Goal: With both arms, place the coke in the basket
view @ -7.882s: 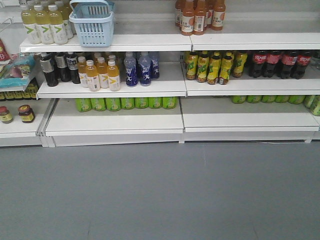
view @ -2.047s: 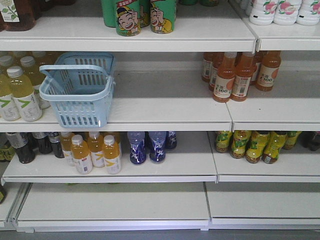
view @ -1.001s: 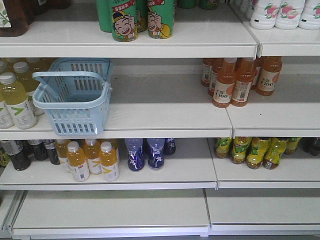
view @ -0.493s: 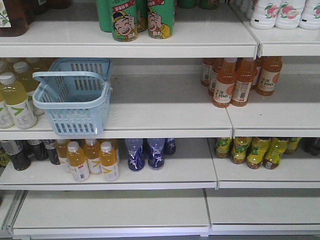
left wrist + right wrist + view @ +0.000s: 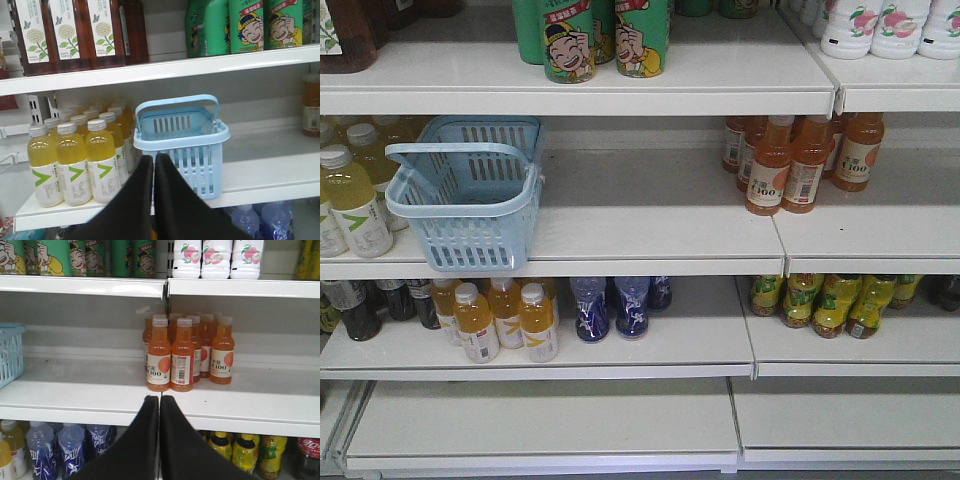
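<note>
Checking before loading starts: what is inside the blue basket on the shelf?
Nothing shows inside the basket: only slotted walls and bare floor. Its near wall hides the front of the floor.

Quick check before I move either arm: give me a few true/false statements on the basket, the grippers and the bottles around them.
1. The basket stands on the same shelf as the orange bottles. True.
2. The left gripper is clamped on the basket. False: its fingers are together on nothing, and the front view shows no arm at the shelf.
3. The right gripper is shut and holds nothing. True.
4. The basket already has a bottle in it. False: nothing shows inside it.
5. The yellow bottles stand directly to the left of the basket. True.
</note>
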Available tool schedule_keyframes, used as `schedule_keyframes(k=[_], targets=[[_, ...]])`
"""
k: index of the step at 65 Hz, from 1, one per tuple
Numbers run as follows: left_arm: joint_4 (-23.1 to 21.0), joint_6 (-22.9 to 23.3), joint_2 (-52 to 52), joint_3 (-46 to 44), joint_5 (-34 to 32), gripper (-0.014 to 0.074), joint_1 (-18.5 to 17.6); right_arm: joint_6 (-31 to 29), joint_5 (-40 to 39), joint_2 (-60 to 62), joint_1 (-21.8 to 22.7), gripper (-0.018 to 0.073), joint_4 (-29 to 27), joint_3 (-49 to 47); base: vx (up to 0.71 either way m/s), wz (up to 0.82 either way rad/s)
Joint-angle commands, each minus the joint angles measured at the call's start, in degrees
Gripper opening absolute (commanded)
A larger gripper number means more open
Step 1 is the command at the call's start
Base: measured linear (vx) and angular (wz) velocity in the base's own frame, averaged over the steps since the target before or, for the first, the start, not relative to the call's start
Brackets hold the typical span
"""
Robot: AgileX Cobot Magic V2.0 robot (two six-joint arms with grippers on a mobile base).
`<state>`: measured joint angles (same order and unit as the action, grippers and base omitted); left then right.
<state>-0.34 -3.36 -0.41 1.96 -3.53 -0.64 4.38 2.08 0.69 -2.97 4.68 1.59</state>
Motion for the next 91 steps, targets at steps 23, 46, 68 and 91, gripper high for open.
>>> schedule_keyframes(k=[23, 46, 68, 91], targets=[[-0.8, 7.1, -1.2, 0.3, -8.4, -0.0006, -0.4, -0.2, -4.0, 0.8, 0.1, -0.0005, 0.6, 0.8, 0.0, 0.0], [-18.8, 45.0, -1.2, 0.3, -11.5, -0.0006, -0.4, -0.2, -4.0, 0.8, 0.1, -0.0005, 0.6, 0.8, 0.0, 0.0], [-11.5, 74.1, -0.6, -5.2, -40.7, -0.0006, -0.4, -0.2, -4.0, 0.8, 0.1, -0.0005, 0.6, 0.8, 0.0, 0.0], [7.4, 69.3, 16.2, -32.7, -28.3, -0.0006, -0.4, -0.2, -4.0, 0.8, 0.1, -0.0005, 0.6, 0.8, 0.0, 0.0]])
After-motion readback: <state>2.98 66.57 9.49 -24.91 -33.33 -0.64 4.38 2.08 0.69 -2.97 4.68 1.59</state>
